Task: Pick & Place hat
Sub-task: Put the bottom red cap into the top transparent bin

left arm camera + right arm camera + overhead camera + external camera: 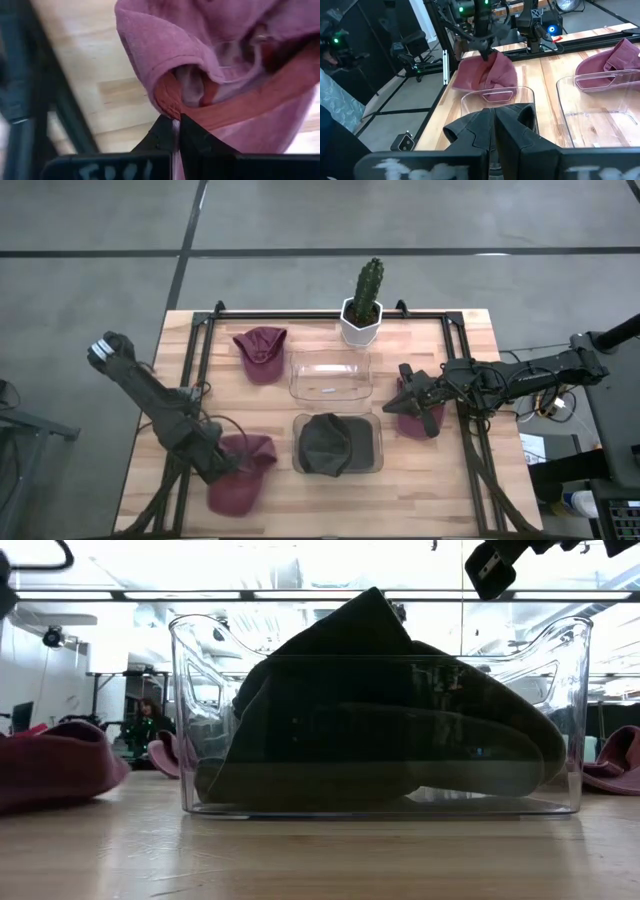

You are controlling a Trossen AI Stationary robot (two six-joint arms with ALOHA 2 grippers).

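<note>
While the wooden slatted worktop [420,480] carries everything, the largest items on it are two clear plastic rectangular bins at its middle: the one toward the front edge [337,444] holds a dark grey fabric hat [330,445], and the one behind it [330,374] looks empty. Three maroon fabric hats lie around them: one near the front-left corner [240,475], one toward the back-left [260,352], one toward the right edge [418,415]. A green cactus in a white pot [362,308] stands at the back edge. The left gripper [176,131] is pressed together, pinching a fold of the front-left hat, so the empty bin lies up and across toward the worktop's centre. The right gripper [410,393], fingers together, hovers over the right-edge hat.
</note>
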